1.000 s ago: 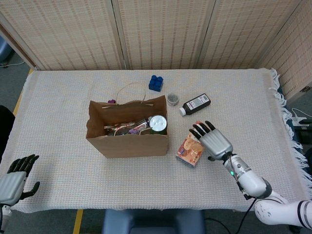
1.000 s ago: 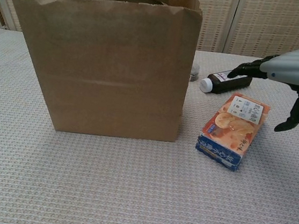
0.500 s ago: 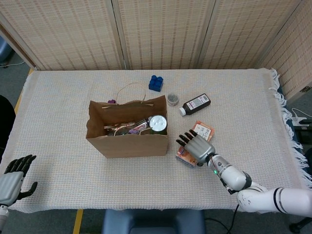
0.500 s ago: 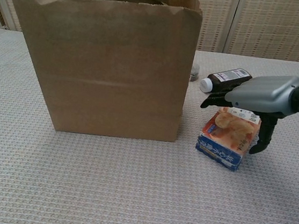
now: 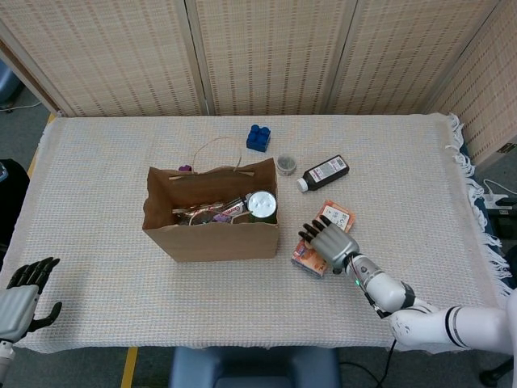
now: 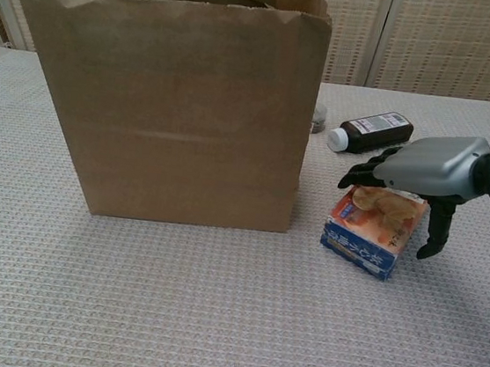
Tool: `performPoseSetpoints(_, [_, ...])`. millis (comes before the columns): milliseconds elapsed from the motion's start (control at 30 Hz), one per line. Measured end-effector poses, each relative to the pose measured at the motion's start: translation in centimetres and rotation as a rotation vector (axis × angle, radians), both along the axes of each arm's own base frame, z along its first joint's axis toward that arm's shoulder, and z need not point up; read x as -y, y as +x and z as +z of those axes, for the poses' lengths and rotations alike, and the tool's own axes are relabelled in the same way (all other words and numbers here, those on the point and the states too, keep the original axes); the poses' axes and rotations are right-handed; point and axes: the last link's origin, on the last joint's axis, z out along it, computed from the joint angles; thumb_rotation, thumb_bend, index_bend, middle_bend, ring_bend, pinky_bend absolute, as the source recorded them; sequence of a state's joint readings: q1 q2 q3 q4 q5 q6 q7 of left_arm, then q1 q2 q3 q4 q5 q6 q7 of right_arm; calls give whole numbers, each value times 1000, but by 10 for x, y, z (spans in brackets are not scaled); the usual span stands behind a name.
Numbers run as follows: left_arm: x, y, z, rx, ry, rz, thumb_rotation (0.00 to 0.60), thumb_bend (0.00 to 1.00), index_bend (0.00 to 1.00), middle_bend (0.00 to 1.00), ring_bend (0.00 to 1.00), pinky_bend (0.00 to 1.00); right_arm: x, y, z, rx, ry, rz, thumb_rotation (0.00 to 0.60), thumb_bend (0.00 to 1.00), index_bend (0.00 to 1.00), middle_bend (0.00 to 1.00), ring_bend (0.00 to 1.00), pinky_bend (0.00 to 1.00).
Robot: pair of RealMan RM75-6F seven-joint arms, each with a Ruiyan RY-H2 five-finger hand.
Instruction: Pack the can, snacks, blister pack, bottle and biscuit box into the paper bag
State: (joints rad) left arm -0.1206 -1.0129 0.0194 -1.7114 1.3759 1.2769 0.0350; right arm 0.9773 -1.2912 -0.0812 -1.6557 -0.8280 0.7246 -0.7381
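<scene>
Right hand [image 5: 329, 243] over biscuit box [image 6: 371, 223], palm down, fingers spread across box top, thumb hanging past box's right side; not closed around it. Biscuit box lies flat on counter [image 5: 97, 178] just right of paper bag [image 5: 212, 212]. Bag upright, open; can [image 5: 262, 204] and snacks [image 5: 212, 212] inside. Bottle [image 5: 324, 173] on its side behind box. Left hand [image 5: 23, 295] at counter's near left edge, fingers apart, holding nothing.

paper bag [image 5: 212, 212] mid-table, can [image 5: 262, 204] inside | biscuit box [image 6: 371, 225] just right of bag, right hand [image 5: 329, 242] over it | bottle [image 5: 324, 173] behind box
</scene>
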Motion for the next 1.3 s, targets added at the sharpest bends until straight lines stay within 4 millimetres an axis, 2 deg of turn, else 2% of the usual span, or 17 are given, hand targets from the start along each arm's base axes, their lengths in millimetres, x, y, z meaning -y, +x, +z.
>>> performPoseSetpoints(367, [-1, 0, -1, 1, -3, 3, 600, 411, 37, 0, 0, 22, 8, 0, -21, -27, -4, -18, 600, 0, 0, 0, 0, 0])
performPoseSetpoints(433, [-1, 0, 0, 2, -3, 4, 600, 412, 37, 0, 0, 22, 9, 2, -24, -35, 2, -19, 600, 11, 0, 18, 7, 45])
performPoseSetpoints(467, [-1, -1, 0, 2, -3, 5, 600, 413, 37, 0, 0, 22, 9, 3, -25, -33, 2, -18, 600, 42, 45, 97, 66, 141])
performPoseSetpoints(533, [0, -1, 0, 3, -3, 7, 600, 413, 37, 0, 0, 22, 9, 5, -26, -21, -2, -14, 600, 137, 273, 337, 305, 402])
performPoseSetpoints(600, [0, -1, 1, 4, -2, 6, 600, 412, 37, 0, 0, 22, 8, 7, -26, -2, -4, -2, 600, 206, 459, 485, 477, 574])
performPoseSetpoints(667, [1, -1, 2, 6, -2, 7, 600, 412, 37, 0, 0, 22, 6, 9, -25, 17, -5, 13, 600, 253, 557, 570, 566, 673])
performPoseSetpoints(733, [1, -1, 2, 7, -2, 8, 600, 412, 37, 0, 0, 23, 4, 10, -22, 45, -9, 25, 600, 273, 602, 613, 613, 720])
performPoseSetpoints(867, [2, -1, 2, 7, -1, 6, 600, 413, 37, 0, 0, 23, 0, 7, -7, 101, -24, 1, 600, 285, 630, 640, 674, 772])
performPoseSetpoints(1167, [3, 0, 2, 3, 2, 0, 600, 412, 37, 0, 0, 23, -6, -2, 47, 223, -126, -73, 600, 288, 631, 645, 678, 773])
performPoseSetpoints(1300, [3, 1, 2, 0, 3, -4, 600, 411, 37, 0, 0, 23, -5, -1, 73, 364, -215, -127, 600, 287, 632, 645, 676, 773])
